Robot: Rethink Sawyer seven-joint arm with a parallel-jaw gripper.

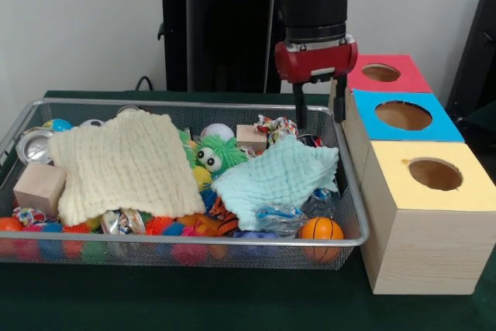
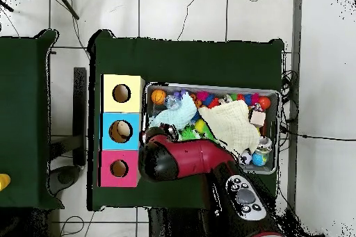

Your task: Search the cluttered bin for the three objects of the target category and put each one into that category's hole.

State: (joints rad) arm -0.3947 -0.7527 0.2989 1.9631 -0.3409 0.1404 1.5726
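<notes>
Lying heaped in the wire bin (image 1: 353,191), the toys are half buried under two cloths: a cream cloth (image 1: 124,164) over the left part and a pale blue cloth (image 1: 279,176) toward the right. Which three belong to the target category cannot be told. A green fuzzy toy with big eyes (image 1: 213,154) peeks out between the cloths, an orange ball (image 1: 321,229) sits at the front right corner, and a wooden block (image 1: 39,187) rests at the left end.

Just beside the bin stand three wooden boxes in a row, each with a round hole: the yellow box (image 1: 465,184) nearest, then the blue box (image 1: 442,125), then the red box (image 1: 407,77).

The hand (image 1: 318,110) hangs over the bin's far right corner, released, its two dark fingers (image 1: 299,114) apart and holding nothing. Only the front view shows this; from overhead the red arm (image 2: 195,161) covers the hand entirely. The overhead view alone shows the green table (image 2: 188,60) and all three holes squarely.
</notes>
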